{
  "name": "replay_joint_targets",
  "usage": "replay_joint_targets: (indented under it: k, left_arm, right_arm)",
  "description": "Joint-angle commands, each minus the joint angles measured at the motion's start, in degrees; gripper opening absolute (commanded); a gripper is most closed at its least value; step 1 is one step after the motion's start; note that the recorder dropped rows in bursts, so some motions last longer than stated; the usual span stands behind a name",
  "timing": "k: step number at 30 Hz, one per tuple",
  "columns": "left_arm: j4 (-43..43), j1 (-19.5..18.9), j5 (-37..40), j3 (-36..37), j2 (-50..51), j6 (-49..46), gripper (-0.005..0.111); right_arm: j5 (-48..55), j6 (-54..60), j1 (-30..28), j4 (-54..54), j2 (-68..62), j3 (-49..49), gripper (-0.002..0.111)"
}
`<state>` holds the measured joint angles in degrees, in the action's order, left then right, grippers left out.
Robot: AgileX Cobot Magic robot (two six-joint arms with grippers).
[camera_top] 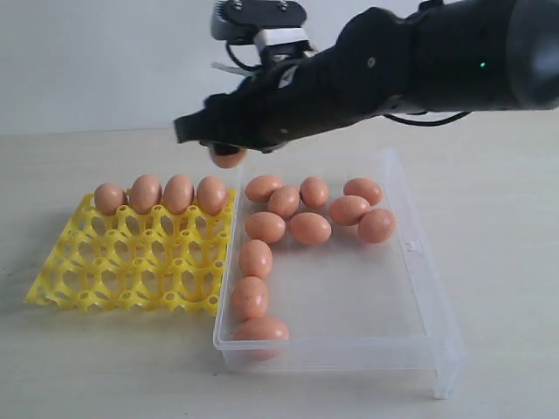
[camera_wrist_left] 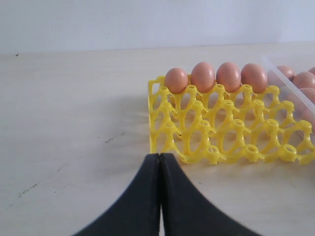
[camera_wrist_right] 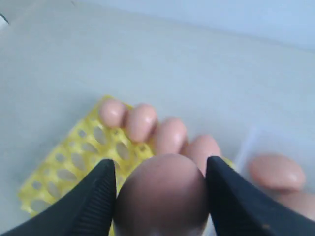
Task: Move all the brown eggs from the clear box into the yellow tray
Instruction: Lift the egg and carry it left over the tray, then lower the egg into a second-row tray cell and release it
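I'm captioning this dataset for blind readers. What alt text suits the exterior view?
The right gripper holds a brown egg raised above the adjoining far corners of the yellow tray and the clear box. Four eggs fill the tray's far row; the other eggs lie loose in the box.

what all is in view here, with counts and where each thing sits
yellow tray: one, yellow, on the table
clear box: one, transparent, beside the tray
tray eggs: four, brown, tray's far row
box eggs: eleven, brown, inside the box
held egg: one, brown, in the air near the tray's far corner
table: one, pale beige
left gripper: black, shut, facing the tray
right gripper: black, shut on the held egg
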<state>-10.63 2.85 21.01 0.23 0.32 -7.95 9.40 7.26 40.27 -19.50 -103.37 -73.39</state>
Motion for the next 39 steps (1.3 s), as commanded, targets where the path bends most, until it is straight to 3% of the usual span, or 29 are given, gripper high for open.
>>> replay_joint_targets:
  k: [1,5,11,24,39]
  left_arm:
    - [-0.1,-0.1,-0.6,-0.2,-0.3,0.0,0.000]
    - [-0.1,-0.1,-0.6,-0.2,-0.3,0.0,0.000]
    - [-0.1,-0.1,-0.6,-0.2,-0.3,0.0,0.000]
    - [-0.1,-0.1,-0.6,-0.2,-0.3,0.0,0.000]
    - [-0.1,-0.1,-0.6,-0.2,-0.3,0.0,0.000]
  right_arm:
    - [-17.5,0.0,6.4,0.1,-2.1,1.0,0.000]
    - [-27.0,-2.7,9.1,0.5,-7.6,-0.3,0.000]
    - [-27.1,-7.9,10.0,7.2,-18.4,-10.6,0.000]
    - [-14.3,-12.0,10.3,8.0,-34.0,-30.3,0.000]
    - [-13.7,-11.8,10.3,7.9,-37.9,-33.3,0.000]
